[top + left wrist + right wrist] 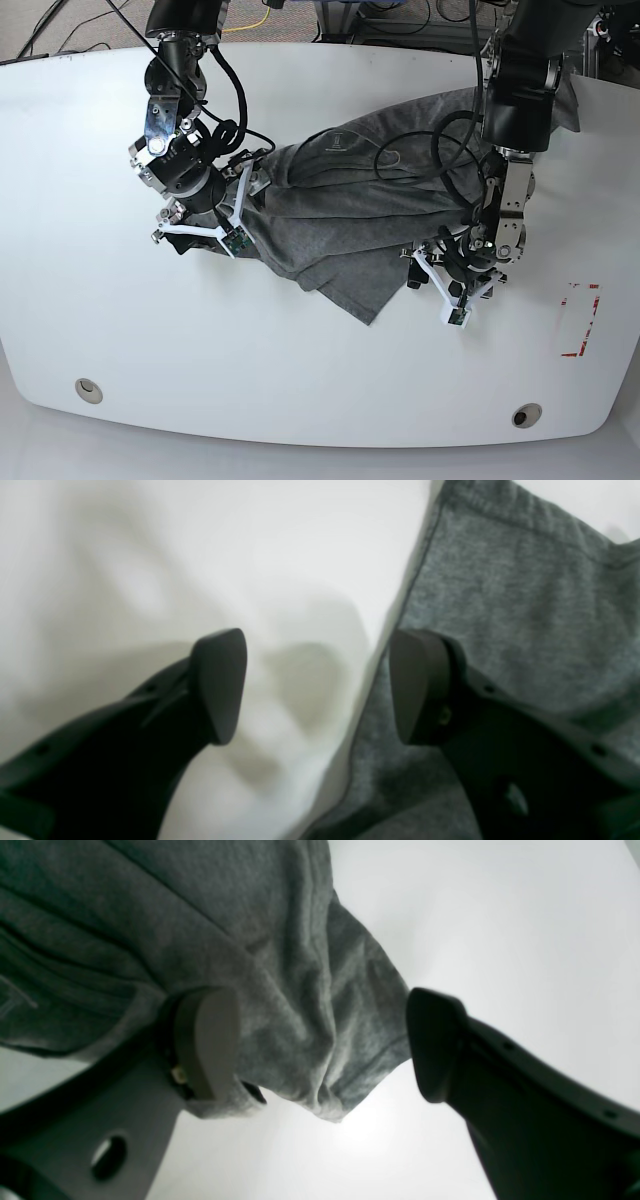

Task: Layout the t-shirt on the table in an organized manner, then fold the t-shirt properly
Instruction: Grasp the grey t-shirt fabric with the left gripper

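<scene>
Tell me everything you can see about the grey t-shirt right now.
The t-shirt is plain heather-grey knit, rumpled and bunched across the middle of the white table, not yet laid flat. A collar opening shows near its far side, and one corner trails toward the near edge. The right tool is open around a bunched fold; the left tool is open astride a stitched hem, one finger above cloth, the other above bare table. Black cables drape over it.

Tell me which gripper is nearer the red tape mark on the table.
Left. The left gripper sits at the t-shirt's edge, on the same side of the table as the red tape mark. The right gripper is on the far side of the shirt.
</scene>
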You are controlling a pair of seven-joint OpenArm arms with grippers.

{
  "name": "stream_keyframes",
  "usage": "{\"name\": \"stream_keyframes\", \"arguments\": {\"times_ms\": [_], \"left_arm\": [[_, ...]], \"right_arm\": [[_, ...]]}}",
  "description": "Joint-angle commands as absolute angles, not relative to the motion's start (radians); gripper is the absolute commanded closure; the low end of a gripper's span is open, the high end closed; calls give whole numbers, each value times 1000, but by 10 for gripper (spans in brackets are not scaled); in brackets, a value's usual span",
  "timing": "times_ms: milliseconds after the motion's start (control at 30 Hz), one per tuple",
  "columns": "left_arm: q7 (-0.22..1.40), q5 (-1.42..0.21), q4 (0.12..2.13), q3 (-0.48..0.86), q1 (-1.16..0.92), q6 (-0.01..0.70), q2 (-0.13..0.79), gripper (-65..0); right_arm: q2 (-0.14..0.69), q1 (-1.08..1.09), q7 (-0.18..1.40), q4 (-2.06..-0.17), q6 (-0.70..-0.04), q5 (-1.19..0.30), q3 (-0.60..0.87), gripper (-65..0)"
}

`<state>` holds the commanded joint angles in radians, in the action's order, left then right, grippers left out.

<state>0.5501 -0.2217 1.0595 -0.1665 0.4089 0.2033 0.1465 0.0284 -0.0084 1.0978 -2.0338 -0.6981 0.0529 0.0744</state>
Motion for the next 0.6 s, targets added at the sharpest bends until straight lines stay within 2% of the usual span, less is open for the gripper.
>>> {"name": "stream_keyframes", "arguments": {"times_ms": [167, 333, 600], "left_arm": [[553, -222, 986, -166, 437, 274, 107, -410], [552, -222, 917, -191, 460, 277, 61, -408], [553, -222, 920, -275, 456, 277, 53, -403]], "right_arm": [[28, -8, 1098, -2035, -698, 53, 74, -496], [28, -8, 1098, -2035, -698, 53, 74, -496], [28, -8, 1099, -2035, -698, 53, 74, -496]]}}
